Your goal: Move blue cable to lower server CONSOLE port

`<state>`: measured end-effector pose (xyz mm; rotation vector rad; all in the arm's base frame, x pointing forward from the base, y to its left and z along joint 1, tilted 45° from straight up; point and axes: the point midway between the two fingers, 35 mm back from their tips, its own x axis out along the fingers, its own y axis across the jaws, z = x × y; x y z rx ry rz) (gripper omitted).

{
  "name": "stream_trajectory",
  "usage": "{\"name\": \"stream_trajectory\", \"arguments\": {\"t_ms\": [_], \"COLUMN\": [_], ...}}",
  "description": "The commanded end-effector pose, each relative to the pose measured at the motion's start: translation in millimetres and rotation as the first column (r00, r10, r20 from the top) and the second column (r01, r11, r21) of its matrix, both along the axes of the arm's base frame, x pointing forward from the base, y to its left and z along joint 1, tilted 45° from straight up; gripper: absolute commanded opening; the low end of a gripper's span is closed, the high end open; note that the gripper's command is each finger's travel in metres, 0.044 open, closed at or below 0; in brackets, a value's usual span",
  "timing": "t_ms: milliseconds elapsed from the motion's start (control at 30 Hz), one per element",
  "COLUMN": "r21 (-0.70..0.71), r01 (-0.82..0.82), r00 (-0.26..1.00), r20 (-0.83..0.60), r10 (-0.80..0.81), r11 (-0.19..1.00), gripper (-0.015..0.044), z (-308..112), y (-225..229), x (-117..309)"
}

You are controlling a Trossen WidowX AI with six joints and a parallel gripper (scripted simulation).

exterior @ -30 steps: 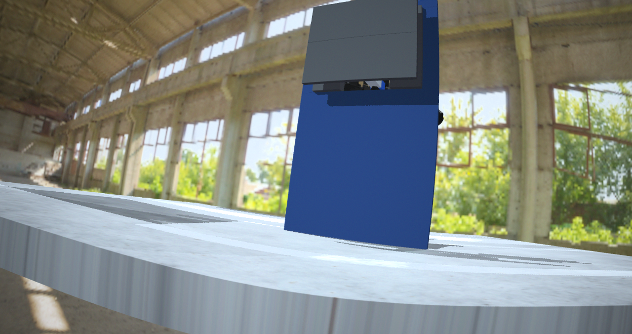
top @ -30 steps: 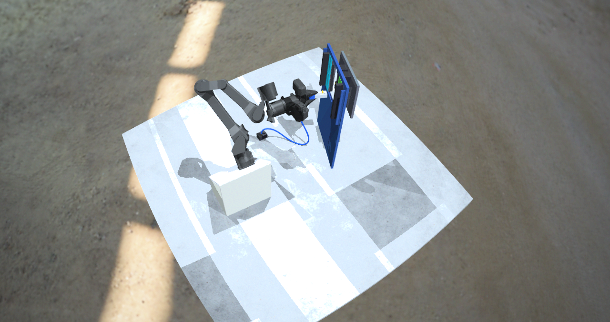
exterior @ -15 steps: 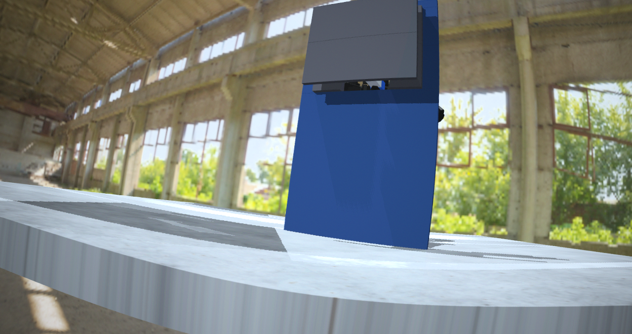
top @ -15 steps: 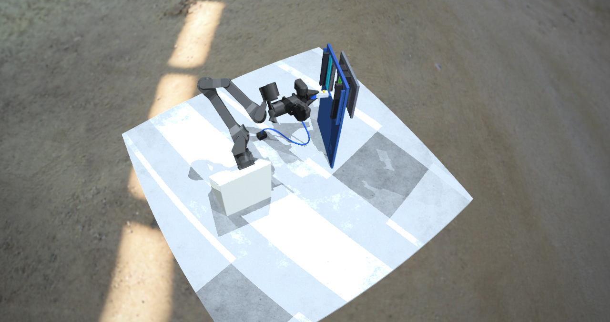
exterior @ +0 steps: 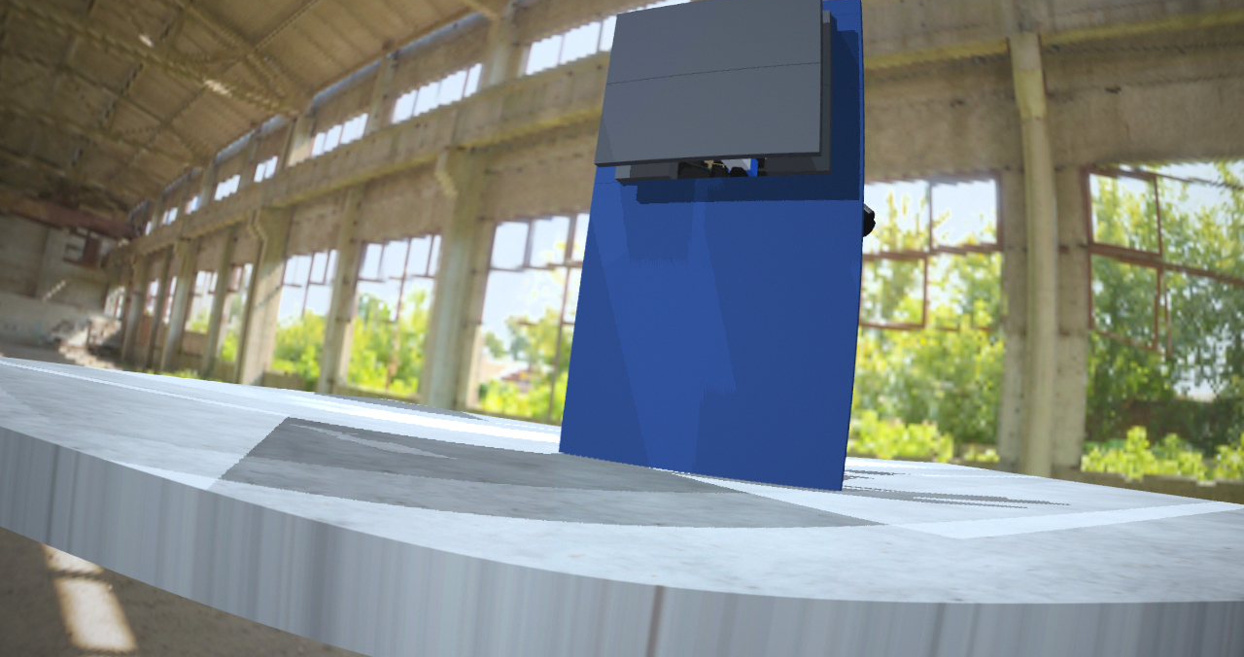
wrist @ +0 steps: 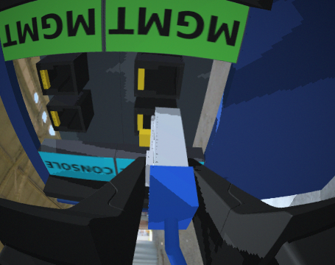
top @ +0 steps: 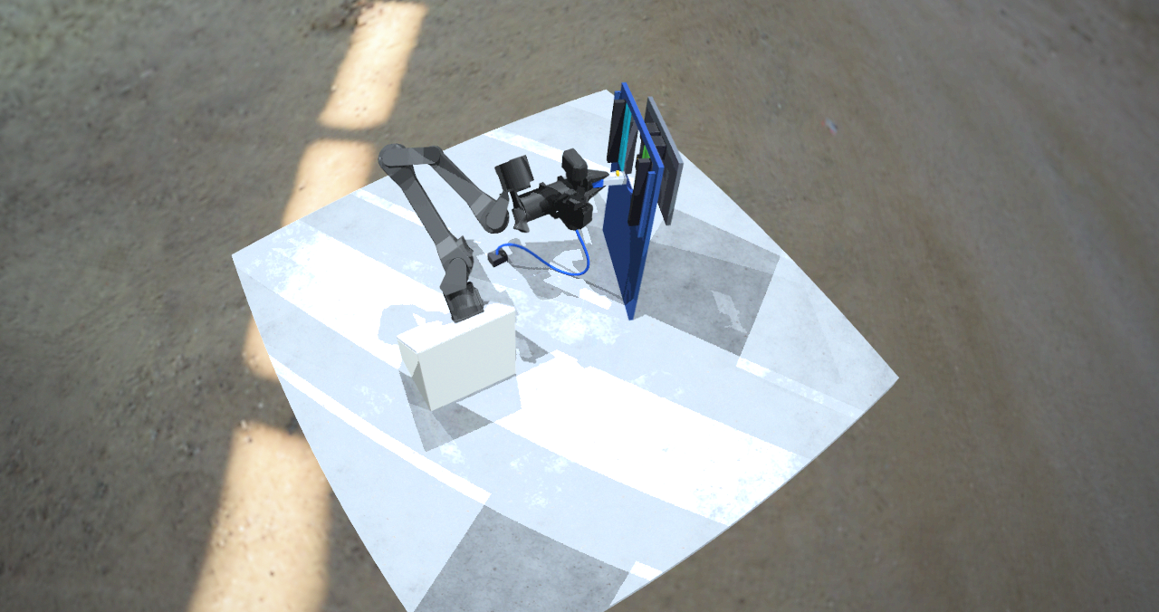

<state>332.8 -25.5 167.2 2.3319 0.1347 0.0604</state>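
Note:
My gripper [wrist: 166,165] [top: 604,179] is shut on the plug of the blue cable [wrist: 171,241] [top: 587,258]. The plug [wrist: 171,138] [top: 616,177] has a white body, a yellow tip patch and a blue boot, and its white body shows outside any port. In the wrist view it overlaps the right-hand port of the CONSOLE row, the lower server's CONSOLE port [wrist: 147,119], which is partly hidden behind it. The upper server's CONSOLE port [wrist: 68,119], to the left, is empty. The depth between plug tip and port is hard to tell.
MGMT ports [wrist: 161,79] [wrist: 62,75] lie beyond the CONSOLE row, beside green labels [wrist: 178,23]. The cyan CONSOLE label [wrist: 76,166] is near the fingers. A blue upright panel [top: 626,235] [exterior: 696,331] frames the servers, with a grey plate [exterior: 712,114] behind. The cable runs to a small dark box [top: 496,257].

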Motion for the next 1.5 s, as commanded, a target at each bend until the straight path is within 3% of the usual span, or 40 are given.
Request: {"name": "stream_trajectory", "arguments": {"t_ms": [0,1467], "r21": [0.005,0.004], "r01": [0.007,0.008], "r00": [1.000,1.000], "r20": [0.000,0.003], "r10": [-0.008,-0.008], "r11": [1.000,1.000], "gripper": [0.0000,0.0000], "z": [0.4,0.7], "y": [-0.6,2.0], "x": [2.9,20.1]}}
